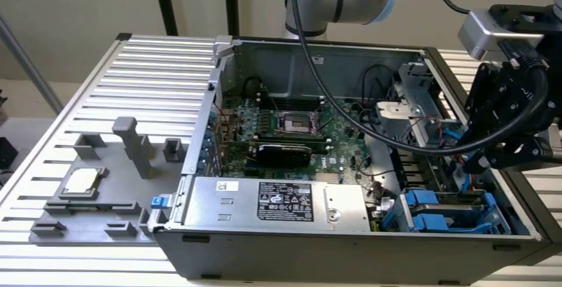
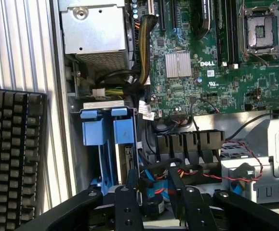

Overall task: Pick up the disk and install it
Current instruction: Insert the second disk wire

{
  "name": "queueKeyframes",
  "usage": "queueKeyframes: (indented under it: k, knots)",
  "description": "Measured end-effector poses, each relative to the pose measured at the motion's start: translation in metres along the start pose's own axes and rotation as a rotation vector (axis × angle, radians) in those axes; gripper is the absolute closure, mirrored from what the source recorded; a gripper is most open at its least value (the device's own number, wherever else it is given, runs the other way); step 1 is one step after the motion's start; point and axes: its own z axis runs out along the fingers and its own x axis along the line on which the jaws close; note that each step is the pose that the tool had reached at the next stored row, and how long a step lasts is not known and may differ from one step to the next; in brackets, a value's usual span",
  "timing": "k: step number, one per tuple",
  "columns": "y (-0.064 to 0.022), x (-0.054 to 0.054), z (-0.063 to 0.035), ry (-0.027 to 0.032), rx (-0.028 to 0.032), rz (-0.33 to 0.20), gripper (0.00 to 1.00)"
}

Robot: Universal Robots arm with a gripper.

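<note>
Two blue carriers [image 2: 93, 126] stand on edge in the drive bay, at five o'clock in the case [image 1: 351, 251] by the exterior view. The disk [image 2: 125, 127] looks to be the one nearer the motherboard [image 2: 202, 72] (I can't be sure). One gripper [image 2: 154, 180] hovers over the bay, its jaws apart and holding nothing. Keep it square to the carrier and clear of the red wires [image 2: 235, 159]. One power supply [image 1: 276, 201], one chip [image 1: 81, 182].

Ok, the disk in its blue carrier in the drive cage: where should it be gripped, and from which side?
By the blue carrier's exposed end, coming in from the drive cage's open side. It stands on edge, sunk between the cage walls, so probably only that end can be pinched.
</note>
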Motion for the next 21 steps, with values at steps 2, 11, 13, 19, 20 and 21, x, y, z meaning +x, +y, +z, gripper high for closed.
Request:
queueKeyframes:
  k: [2,11,13,19,20,21]
  knots:
    - [-0.0002,-0.0014,0.0015,0.0055,0.0006,0.000,0.61]
    - [-0.0011,-0.0060,0.0045,0.0297,0.0030,0.002,0.71]
    - [-0.0012,-0.0060,0.0050,0.0326,0.0034,0.002,0.73]
    - [-0.0012,-0.0060,0.0065,0.0356,0.0037,0.002,0.82]
    - [-0.0008,-0.0058,0.0067,0.0355,0.0037,0.002,0.83]
    - [0.0000,-0.0055,0.0067,0.0355,0.0037,0.002,0.83]
